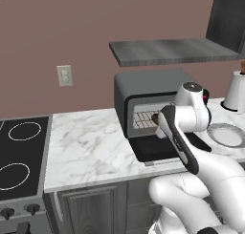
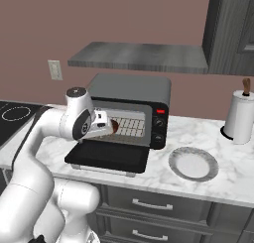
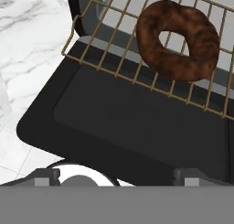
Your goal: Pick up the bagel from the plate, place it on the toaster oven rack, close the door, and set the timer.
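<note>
Bagel (image 3: 178, 39) on rack (image 3: 114, 49) — claw (image 3: 116, 177) open

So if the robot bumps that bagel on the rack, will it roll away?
Probably not. The bagel lies flat on the rack, not on its edge, so it would more likely slide than roll. The thin wires may catch its rough brown crust. It looks small and light, so a gentle nudge could still shift it.
</note>
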Controlling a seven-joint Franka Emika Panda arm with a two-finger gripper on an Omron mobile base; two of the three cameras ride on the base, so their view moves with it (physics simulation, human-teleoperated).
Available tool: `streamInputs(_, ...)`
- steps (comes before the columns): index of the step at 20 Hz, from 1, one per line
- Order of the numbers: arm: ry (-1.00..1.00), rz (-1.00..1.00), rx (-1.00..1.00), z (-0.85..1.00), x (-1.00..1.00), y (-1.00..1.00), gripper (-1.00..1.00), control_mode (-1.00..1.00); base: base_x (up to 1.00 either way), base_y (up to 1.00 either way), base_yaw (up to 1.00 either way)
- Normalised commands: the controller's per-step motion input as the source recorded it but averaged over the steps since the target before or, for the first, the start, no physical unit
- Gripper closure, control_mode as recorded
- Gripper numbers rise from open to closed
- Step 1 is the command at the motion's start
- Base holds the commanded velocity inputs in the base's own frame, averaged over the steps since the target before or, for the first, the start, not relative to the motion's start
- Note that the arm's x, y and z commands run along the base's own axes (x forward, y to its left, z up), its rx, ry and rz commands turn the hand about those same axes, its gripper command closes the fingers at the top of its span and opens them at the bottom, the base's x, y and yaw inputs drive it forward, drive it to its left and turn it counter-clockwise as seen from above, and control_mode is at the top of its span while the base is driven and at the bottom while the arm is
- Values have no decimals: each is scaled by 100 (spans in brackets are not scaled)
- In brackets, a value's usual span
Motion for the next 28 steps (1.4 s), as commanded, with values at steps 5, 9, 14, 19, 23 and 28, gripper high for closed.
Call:
streamInputs(5,1,-11,0,-26,-2,-12,-100,-100,0,0,0)
streamInputs(9,2,-10,0,-23,0,-6,-100,-100,0,0,0)
streamInputs(14,2,-6,1,-19,23,0,-100,-100,0,0,0)
streamInputs(19,5,-2,3,-15,49,0,-100,-100,0,0,0)
streamInputs(23,5,-1,3,-13,54,0,-100,-100,0,0,0)
streamInputs(28,1,0,2,-1,54,0,-100,-100,0,0,0)
